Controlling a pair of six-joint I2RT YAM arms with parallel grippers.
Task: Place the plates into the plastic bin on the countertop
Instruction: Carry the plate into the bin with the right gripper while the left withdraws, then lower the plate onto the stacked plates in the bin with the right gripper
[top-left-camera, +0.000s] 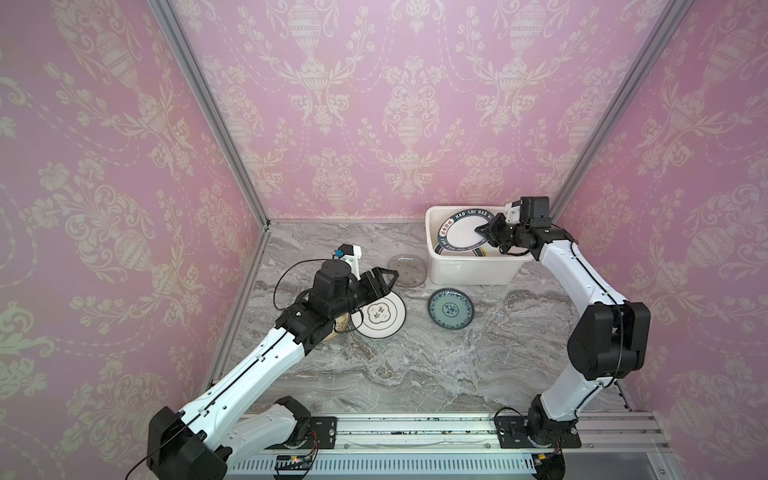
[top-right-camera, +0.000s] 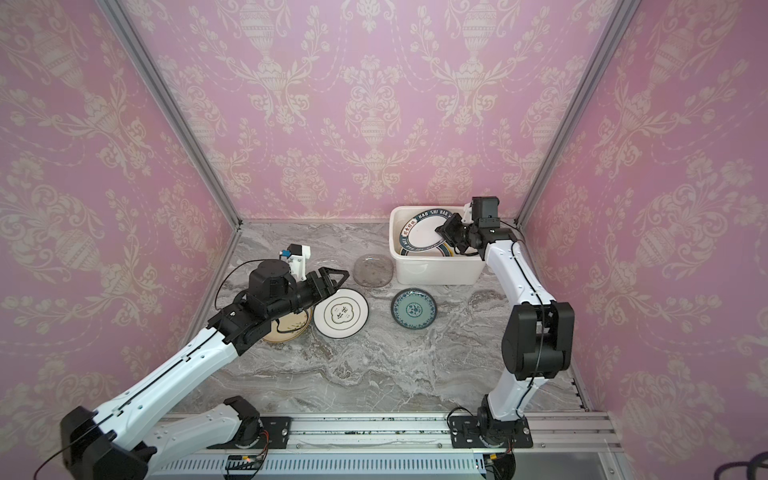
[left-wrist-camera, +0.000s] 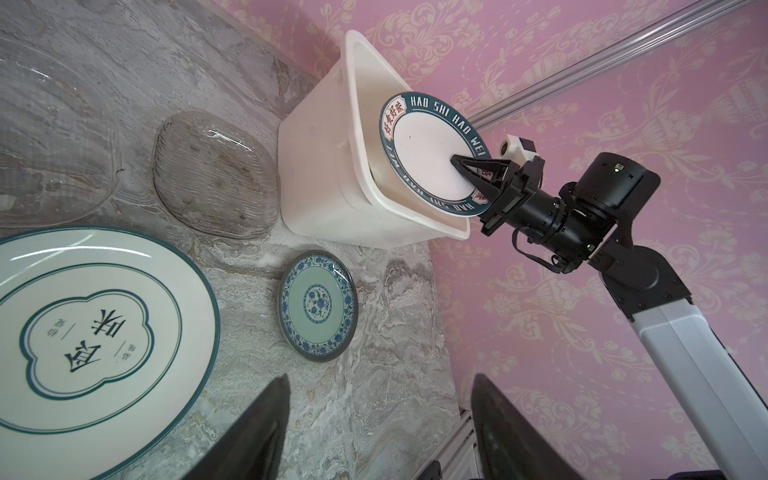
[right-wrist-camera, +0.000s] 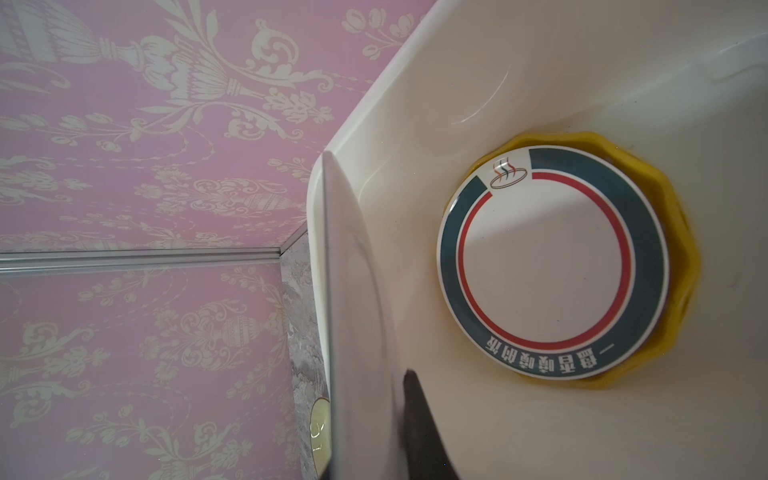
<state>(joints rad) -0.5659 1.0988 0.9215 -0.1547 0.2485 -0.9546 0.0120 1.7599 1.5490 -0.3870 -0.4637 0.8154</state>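
In both top views the right gripper (top-left-camera: 484, 231) is clamped on the rim of the lettered plate (top-left-camera: 459, 237). The plate stands tilted in the white bin (top-left-camera: 473, 270) at the back right of the countertop (top-left-camera: 415, 374) — lower edge down inside, top above the rim. The left gripper (top-right-camera: 337, 279) hangs over the far edge of the green-rimmed plate (top-right-camera: 341, 312), jaws apart and empty. A cream plate (top-right-camera: 286, 330) lies partly under that arm. A glass plate (top-right-camera: 373, 270) lies just left of the bin and a teal plate (top-right-camera: 414, 308) just in front of it.

In the left wrist view the two dark fingers (left-wrist-camera: 266, 428) stand wide apart, with only countertop between them. The green-rimmed plate (left-wrist-camera: 99, 332), teal plate (left-wrist-camera: 318, 305) and glass plate (left-wrist-camera: 216, 174) lie flat, with a second glass plate (left-wrist-camera: 50, 137) beside them. Beyond them the right gripper (left-wrist-camera: 457, 160) pinches the lettered plate (left-wrist-camera: 424, 158) at the bin (left-wrist-camera: 316, 174).

In the right wrist view the lettered plate (right-wrist-camera: 353, 291) shows edge-on with one finger (right-wrist-camera: 419, 415) against its face. On the bottom of the bin (right-wrist-camera: 478, 83) a red-ringed plate (right-wrist-camera: 548, 266) lies on a yellow plate (right-wrist-camera: 683, 257).
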